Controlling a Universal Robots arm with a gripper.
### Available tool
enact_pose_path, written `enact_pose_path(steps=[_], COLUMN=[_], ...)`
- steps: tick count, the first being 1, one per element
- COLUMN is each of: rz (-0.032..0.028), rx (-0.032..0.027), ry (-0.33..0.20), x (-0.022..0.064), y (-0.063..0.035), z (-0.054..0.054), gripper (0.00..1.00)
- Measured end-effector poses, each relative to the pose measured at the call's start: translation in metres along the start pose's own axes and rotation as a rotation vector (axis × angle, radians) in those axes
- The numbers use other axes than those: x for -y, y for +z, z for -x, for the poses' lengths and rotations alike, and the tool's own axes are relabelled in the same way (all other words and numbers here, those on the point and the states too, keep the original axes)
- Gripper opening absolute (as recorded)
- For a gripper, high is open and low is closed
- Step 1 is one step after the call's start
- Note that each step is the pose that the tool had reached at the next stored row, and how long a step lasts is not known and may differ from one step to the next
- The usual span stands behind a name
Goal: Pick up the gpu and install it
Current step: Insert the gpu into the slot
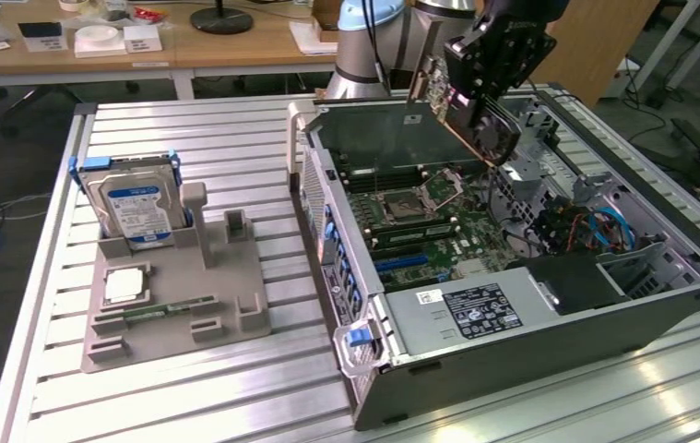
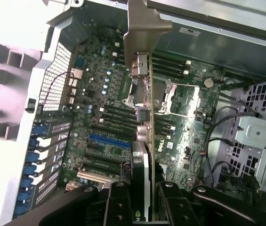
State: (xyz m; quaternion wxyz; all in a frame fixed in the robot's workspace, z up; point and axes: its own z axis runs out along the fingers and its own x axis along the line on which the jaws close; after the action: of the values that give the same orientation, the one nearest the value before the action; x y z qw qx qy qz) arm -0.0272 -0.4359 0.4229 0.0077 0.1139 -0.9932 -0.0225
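Spanning most of the exterior view, a ribbed metal tabletop point(image 1: 202, 129) is carrying everything. An open computer case point(image 1: 510, 355) is lying on its side across the centre and the exterior view's right, with its motherboard point(image 1: 418, 217) facing up. Toward the exterior view's left, a grey holder tray point(image 1: 177, 323) is sitting on the tabletop near the case. A hard drive point(image 1: 138, 208) is standing upright at the tray's far end, and a memory stick point(image 1: 172, 312) is lying flat nearer the front.

The robot arm point(image 1: 368, 46) is reaching in at the upper centre of the frame, with its gripper point(image 1: 488, 115) hanging over the far part of the case. The gpu point(image 1: 448, 97) is hanging tilted in the upper centre-right of the exterior view, above the motherboard and apparently not touching it.

In the wrist view the black fingers point(image 2: 118, 202) are pressing against both flat faces of the gpu point(image 2: 141, 155), clamping it. The card is showing edge-on over the motherboard point(image 2: 109, 117), its silver bracket point(image 2: 140, 42) pointing away from the fingers.
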Motion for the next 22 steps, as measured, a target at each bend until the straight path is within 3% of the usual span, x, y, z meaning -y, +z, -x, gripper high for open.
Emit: enact_pose_path(steps=[22], rz=[-0.0018], rx=[-0.0091], ry=[-0.196], x=[0.0003], y=[0.0001], z=[-0.0001], gripper=[0.28])
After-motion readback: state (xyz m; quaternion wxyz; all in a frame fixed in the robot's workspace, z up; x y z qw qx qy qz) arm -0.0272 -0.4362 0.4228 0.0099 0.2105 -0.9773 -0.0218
